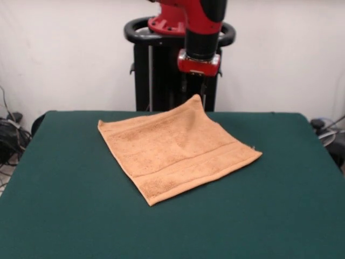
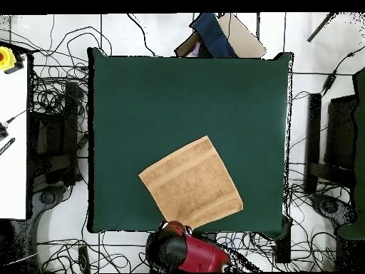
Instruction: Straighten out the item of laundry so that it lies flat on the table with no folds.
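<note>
One orange-tan towel point(image 1: 175, 148) spreads out across the green table point(image 1: 64, 205), turned like a diamond, its far corner lifted to a peak right under the claw point(image 1: 202, 99). Whether the claw pinches that corner cannot be told. The red arm point(image 2: 187, 253) hangs over the table's robot-side edge.

Red-and-black arm point(image 1: 202, 32) vertical, wrist down, gripper point(image 1: 202, 97) barely visible.
</note>
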`<state>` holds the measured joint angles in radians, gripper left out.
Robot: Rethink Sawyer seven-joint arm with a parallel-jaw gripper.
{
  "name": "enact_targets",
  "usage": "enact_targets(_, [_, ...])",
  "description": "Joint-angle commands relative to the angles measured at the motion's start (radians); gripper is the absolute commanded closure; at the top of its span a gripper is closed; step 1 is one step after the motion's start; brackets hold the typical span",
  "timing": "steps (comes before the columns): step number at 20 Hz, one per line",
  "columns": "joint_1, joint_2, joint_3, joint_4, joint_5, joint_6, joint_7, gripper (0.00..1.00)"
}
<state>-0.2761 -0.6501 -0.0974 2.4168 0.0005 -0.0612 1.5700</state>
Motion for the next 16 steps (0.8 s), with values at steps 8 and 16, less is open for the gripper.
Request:
enact_targets(8, [0.012, -0.113, -0.021, -0.025, -0.143, -0.087, 0.153, 0.0])
enact_targets(16, [0.06, 0.125, 0.007, -0.158, -0.017, -0.307, 0.288, 0.0])
